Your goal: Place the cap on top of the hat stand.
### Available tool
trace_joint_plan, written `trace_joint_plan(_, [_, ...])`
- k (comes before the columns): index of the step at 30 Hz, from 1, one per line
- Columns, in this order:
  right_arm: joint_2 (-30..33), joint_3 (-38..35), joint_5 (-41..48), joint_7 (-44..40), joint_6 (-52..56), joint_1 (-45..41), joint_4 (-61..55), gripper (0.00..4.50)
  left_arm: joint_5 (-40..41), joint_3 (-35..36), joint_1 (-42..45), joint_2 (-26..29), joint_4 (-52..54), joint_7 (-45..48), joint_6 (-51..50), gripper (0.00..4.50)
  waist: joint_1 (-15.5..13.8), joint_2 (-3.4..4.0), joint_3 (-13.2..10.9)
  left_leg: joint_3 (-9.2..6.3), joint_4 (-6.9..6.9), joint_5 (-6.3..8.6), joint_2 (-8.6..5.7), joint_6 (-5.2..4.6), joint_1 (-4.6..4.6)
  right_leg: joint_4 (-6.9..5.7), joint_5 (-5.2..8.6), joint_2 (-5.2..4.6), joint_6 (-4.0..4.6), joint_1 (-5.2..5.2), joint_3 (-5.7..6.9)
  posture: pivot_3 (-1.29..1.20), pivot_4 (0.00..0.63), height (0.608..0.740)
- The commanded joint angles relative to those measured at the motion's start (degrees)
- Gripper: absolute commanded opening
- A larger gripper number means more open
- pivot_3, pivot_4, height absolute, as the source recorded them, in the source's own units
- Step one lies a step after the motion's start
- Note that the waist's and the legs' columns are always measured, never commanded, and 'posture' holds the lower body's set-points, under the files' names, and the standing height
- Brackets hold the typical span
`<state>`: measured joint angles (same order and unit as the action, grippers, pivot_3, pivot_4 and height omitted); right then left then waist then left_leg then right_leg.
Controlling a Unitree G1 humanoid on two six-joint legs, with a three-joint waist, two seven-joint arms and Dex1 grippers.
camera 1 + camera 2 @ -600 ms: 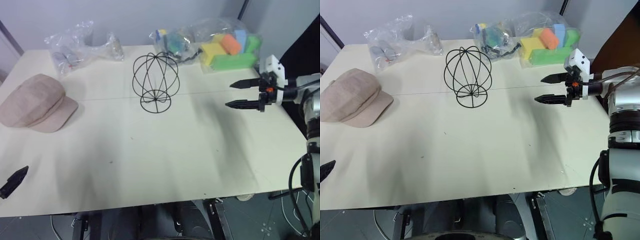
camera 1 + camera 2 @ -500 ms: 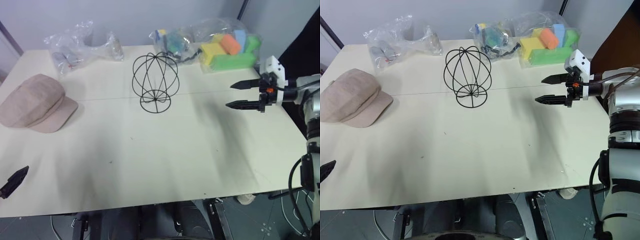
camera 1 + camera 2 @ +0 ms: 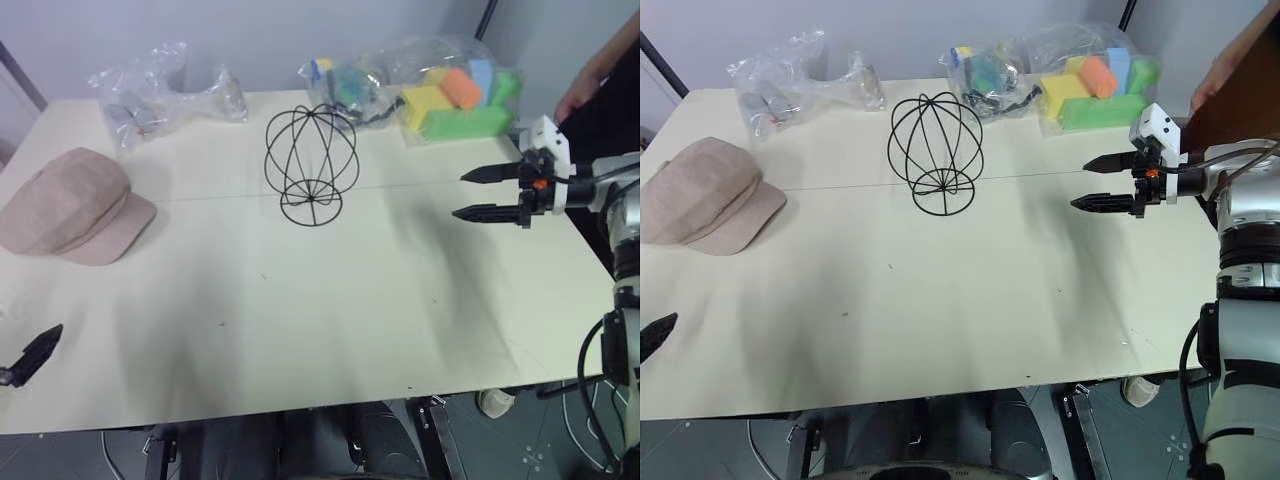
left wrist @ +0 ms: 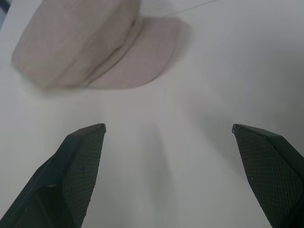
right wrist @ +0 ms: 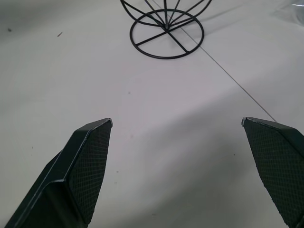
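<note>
Here the cap (image 3: 72, 207) lies flat, brim toward the hat stand (image 3: 311, 165); both end effectors released.

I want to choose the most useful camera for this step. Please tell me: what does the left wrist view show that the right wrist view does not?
Left wrist view alone: the cap lying flat on the table, ahead of the open left gripper, which holds nothing.

Right wrist view alone: the round wire base of the hat stand, bare, ahead of the open right gripper, and a thin seam line running across the table.

Shared: the pale table and a pair of spread black fingers.
</note>
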<state>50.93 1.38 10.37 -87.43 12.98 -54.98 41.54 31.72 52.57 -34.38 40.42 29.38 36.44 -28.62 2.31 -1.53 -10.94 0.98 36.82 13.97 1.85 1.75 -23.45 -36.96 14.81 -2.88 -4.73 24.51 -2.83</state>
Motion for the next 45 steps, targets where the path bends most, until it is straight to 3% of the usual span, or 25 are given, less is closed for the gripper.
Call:
trace_joint_plan(1, [2.5,-3.0,4.2,-1.6,3.9,2.8,-10.7,4.48,-8.7,-7.9,3.8,3.7,7.7,-8.1,-3.5,4.5,-0.1,0.0,0.0,-0.01,0.01,0.0,-0.01,0.0,0.0,-0.01,0.0,0.0,-0.01,-0.01,0.0,0.0,0.15,0.74])
trace_joint_plan(6, [6.0,-8.3,18.4,-2.6,22.2,10.5,-36.5,4.48,-27.5,-29.7,19.0,11.0,9.4,-24.6,-16.6,4.5,-0.4,0.18,-0.1,-0.06,0.05,0.0,-0.01,-0.01,0.01,-0.14,-0.08,0.08,-0.19,-0.02,-0.05,0.0,0.15,0.74])
trace_joint_plan(13, [6.4,-15.2,35.2,6.3,39.1,13.0,-57.1,4.48,-43.6,-55.4,41.3,8.0,-4.6,-32.8,-22.5,4.5,-0.1,0.14,-0.1,-0.16,0.05,0.03,0.03,-0.05,0.03,-0.18,-0.18,0.21,-0.35,-0.03,-0.04,0.0,0.15,0.74])
trace_joint_plan(18, [6.5,-19.0,43.4,13.3,44.6,11.9,-61.8,4.48,-47.9,-59.6,51.0,3.9,-23.5,-35.1,-19.2,4.5,-0.1,0.06,-0.1,-0.19,0.13,0.09,0.02,-0.17,0.0,-0.18,-0.2,0.21,-0.39,-0.04,-0.03,0.0,0.15,0.74])
trace_joint_plan(30, [7.7,-23.2,51.3,23.6,45.9,16.3,-66.3,4.48,-50.2,-59.1,68.2,-2.4,-57.0,-39.6,-5.3,4.5,-1.7,0.06,0.0,-0.22,0.29,0.09,0.01,-0.18,0.0,-0.24,-0.31,0.19,-0.57,-0.1,-0.01,0.0,0.15,0.74])
trace_joint_plan(33, [8.0,-23.0,51.7,24.7,45.5,16.7,-66.5,4.5,-50.1,-58.6,69.7,-2.3,-59.9,-39.7,-3.4,3.68,-1.5,0.06,0.0,-0.22,0.28,0.09,0.01,-0.18,-0.01,-0.24,-0.32,0.19,-0.6,-0.1,-0.01,0.0,0.15,0.74])
trace_joint_plan(40, [8.7,-23.1,53.3,26.3,44.8,16.1,-65.8,4.5,-50.5,-57.5,69.7,-2.4,-60.3,-40.0,-2.8,0.08,-1.6,0.06,0.0,-0.22,0.28,0.1,0.01,-0.2,-0.02,-0.25,-0.34,0.17,-0.63,-0.09,-0.01,0.0,0.15,0.74])
trace_joint_plan(45, [10.0,-22.5,53.9,27.8,45.9,15.8,-64.3,4.5,-51.3,-56.5,70.1,-1.5,-57.7,-39.8,-2.5,0.03,-1.7,0.06,0.0,-0.21,0.29,0.1,0.0,-0.2,-0.03,-0.24,-0.35,0.15,-0.64,-0.11,-0.01,0.0,0.15,0.74])
